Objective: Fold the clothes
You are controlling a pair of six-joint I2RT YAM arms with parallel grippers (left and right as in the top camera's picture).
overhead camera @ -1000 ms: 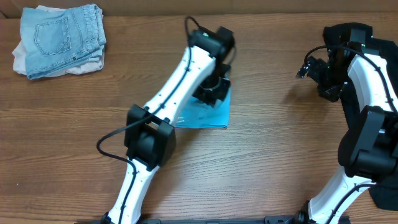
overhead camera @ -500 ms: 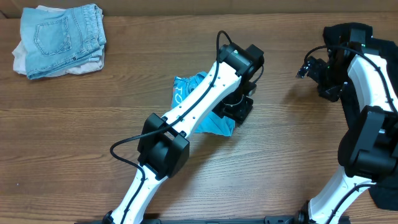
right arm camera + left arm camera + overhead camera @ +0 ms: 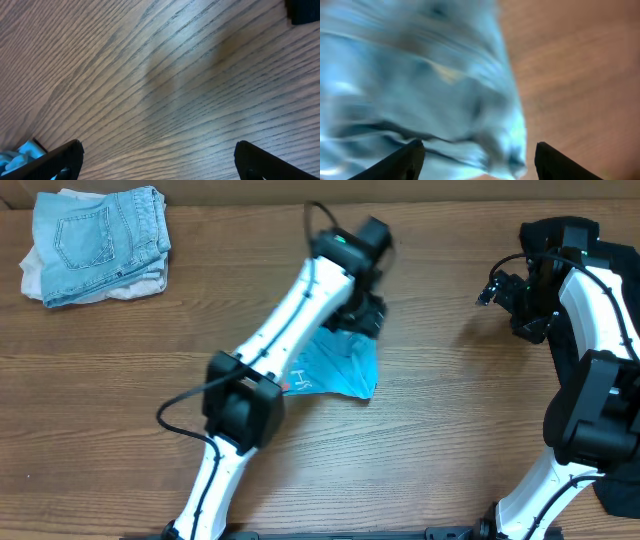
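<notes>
The sky-blue T-shirt point(image 3: 338, 368) lies bunched on the wooden table near the middle, white lettering showing at its left edge. My left gripper point(image 3: 360, 315) hovers over the shirt's far edge. In the left wrist view the blue cloth point(image 3: 420, 85) is blurred and lies below the open gripper point(image 3: 477, 162), with nothing pinched. My right gripper point(image 3: 497, 285) hangs open over bare wood at the right point(image 3: 160, 160). Black cloth point(image 3: 622, 498) shows at the lower right edge, mostly hidden behind the right arm.
A folded pair of light jeans point(image 3: 100, 235) rests on pale cloth point(image 3: 135, 285) at the far left corner. A corner of the blue shirt point(image 3: 15, 155) shows low left in the right wrist view, and a black object point(image 3: 304, 10) at its top right.
My left gripper has opened and let go of the blue shirt. The arm swung right, then back toward the far side. The shirt now lies a little further right. The right arm has not moved.
</notes>
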